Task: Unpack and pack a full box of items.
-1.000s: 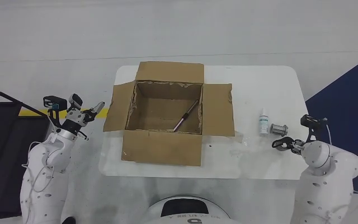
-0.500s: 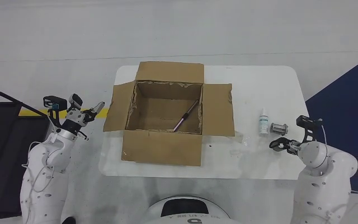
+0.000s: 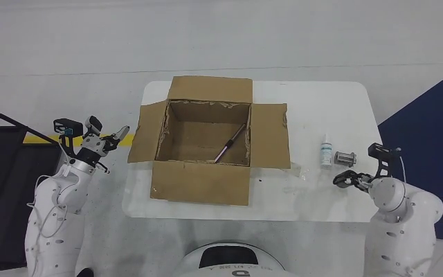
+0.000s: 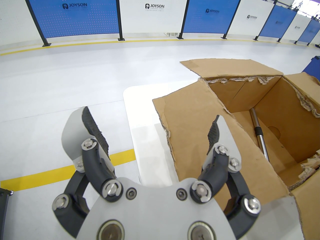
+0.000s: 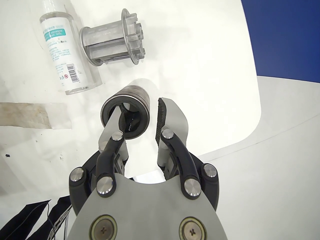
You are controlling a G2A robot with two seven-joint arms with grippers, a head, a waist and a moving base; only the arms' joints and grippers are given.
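Near the table (image 5: 212,51) edge, the right gripper (image 5: 140,106) has one finger inside a metal sleeve (image 5: 137,93).

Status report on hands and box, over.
Left hand open, beside box. Right hand open, one finger inside black sleeve. Rod in box. Bottle, metal part just ahead.

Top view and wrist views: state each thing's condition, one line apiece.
box: open, flaps spread, upright
rod: lying diagonally inside the box
bottle: lying on its side
flanged metal part: on its side beside the bottle
black sleeve: hooked over one finger of the right tool
right tool: open
left tool: open, empty
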